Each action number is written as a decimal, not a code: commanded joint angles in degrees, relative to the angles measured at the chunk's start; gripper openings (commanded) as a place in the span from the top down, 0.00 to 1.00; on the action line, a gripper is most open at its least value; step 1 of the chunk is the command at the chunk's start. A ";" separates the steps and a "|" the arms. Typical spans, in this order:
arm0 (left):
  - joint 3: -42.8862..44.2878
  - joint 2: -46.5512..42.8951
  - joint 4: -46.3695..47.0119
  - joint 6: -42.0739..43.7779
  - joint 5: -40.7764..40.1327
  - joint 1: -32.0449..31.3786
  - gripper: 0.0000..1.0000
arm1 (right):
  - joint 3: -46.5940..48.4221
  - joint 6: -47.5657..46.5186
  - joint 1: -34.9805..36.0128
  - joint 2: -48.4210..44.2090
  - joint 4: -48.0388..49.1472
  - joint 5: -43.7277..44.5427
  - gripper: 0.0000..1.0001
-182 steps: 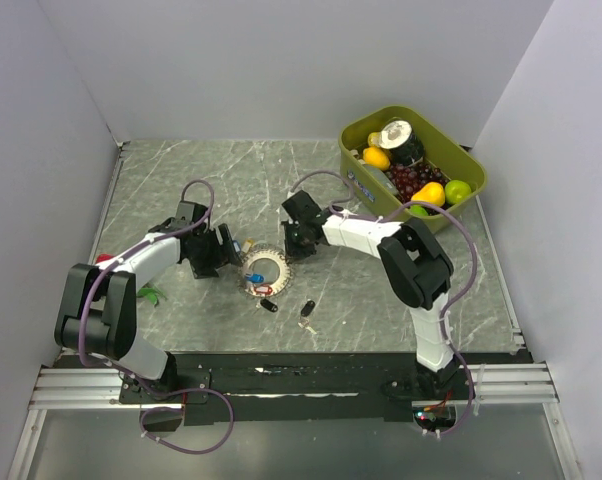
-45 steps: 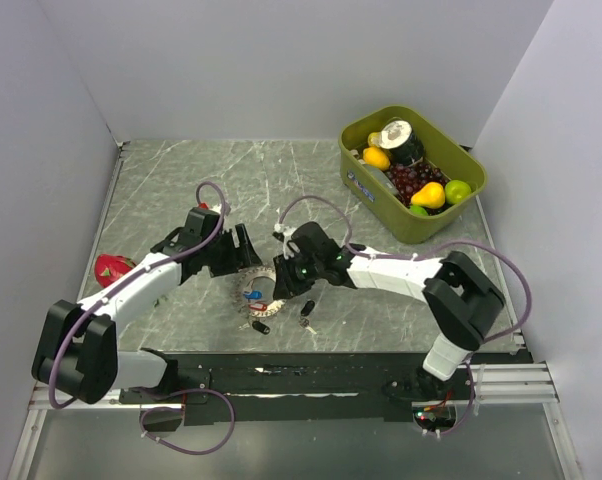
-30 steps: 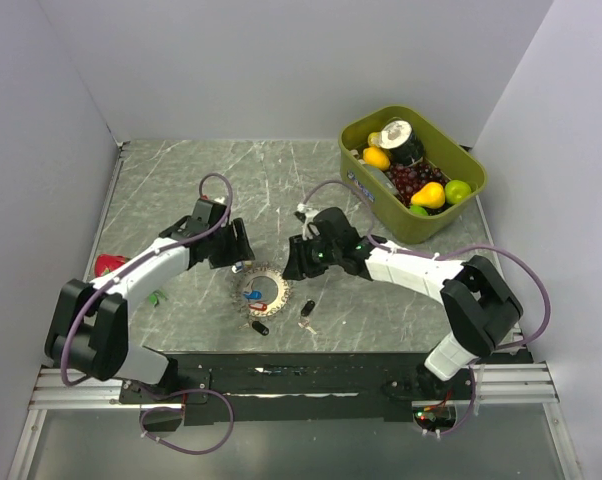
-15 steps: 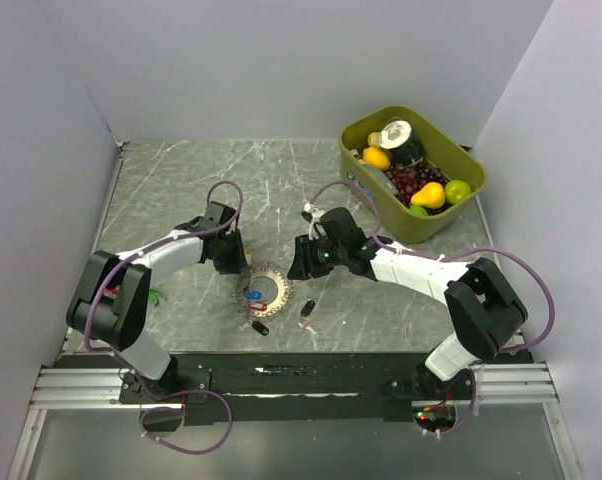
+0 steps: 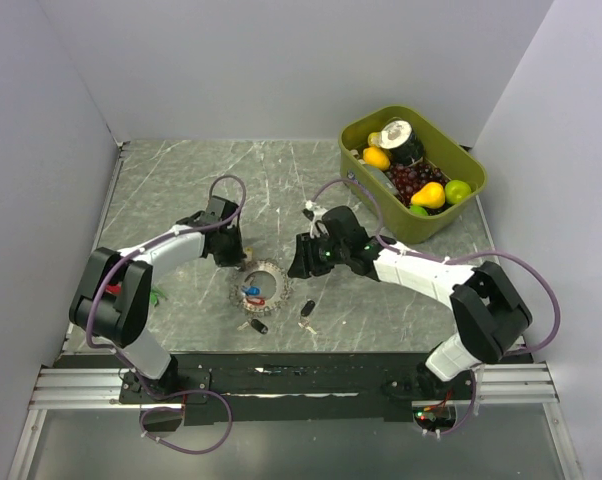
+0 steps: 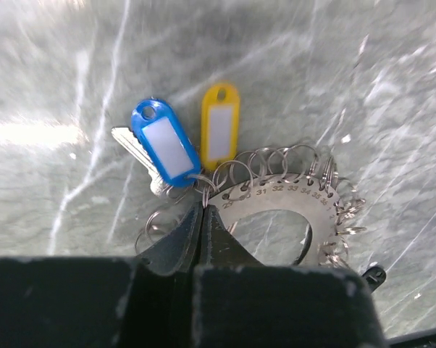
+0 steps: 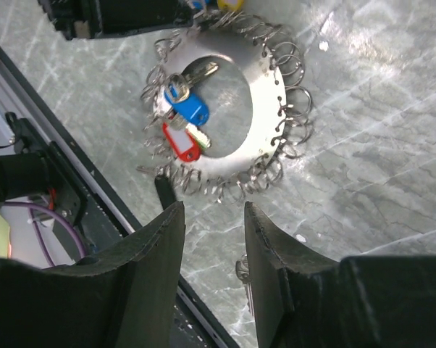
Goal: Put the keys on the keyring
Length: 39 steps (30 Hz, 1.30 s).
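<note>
Keyring [image 5: 258, 291] lies flat on the table [image 5: 181, 190], a black key [image 5: 259, 326] loose just beside it. Your left gripper [image 6: 202, 214] is pinched shut at its rim, maybe on a loop; right gripper [image 7: 211, 246] hovers near it, half open, empty. Pull and the pinch could slip, or drag the keyring.

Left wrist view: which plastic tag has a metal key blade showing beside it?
The blue tag; a silver blade pokes out on its left, the yellow tag shows none.
</note>
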 commanded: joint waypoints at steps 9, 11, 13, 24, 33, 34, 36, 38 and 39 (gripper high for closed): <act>12.38 -11.71 -9.71 10.09 -4.48 0.03 0.99 | -0.59 -1.31 -1.54 -10.52 -0.72 2.63 0.43; 13.18 -14.43 -10.15 11.41 -5.09 -0.06 0.99 | -0.85 -1.48 -1.45 -11.32 -0.63 2.99 0.38; 13.01 -16.62 -9.98 12.63 -5.71 -0.15 0.99 | -1.12 -1.57 -1.71 -12.03 -0.72 3.25 0.34; 7.90 -21.28 -9.63 11.32 -3.95 -1.47 0.99 | -3.49 -0.87 -1.80 -13.43 -0.19 2.63 0.23; 8.17 -30.07 -7.70 13.96 -0.01 -2.52 0.99 | -3.84 -1.31 -1.80 -13.79 -0.90 2.99 0.17; 7.99 -30.52 -7.69 14.66 0.87 -2.78 0.99 | -3.84 -1.31 -1.89 -13.79 -0.90 2.90 0.16; 7.73 -31.48 -8.04 15.36 1.93 -3.14 0.99 | -3.75 -1.40 -1.89 -13.70 -1.16 2.90 0.16; 7.29 -32.10 -8.66 16.42 1.85 -3.49 0.99 | -3.93 -1.40 -1.80 -13.70 -1.16 2.99 0.16; 7.03 -32.80 -9.01 16.68 1.59 -3.49 0.99 | -4.10 -1.57 -1.80 -13.79 -1.16 3.07 0.16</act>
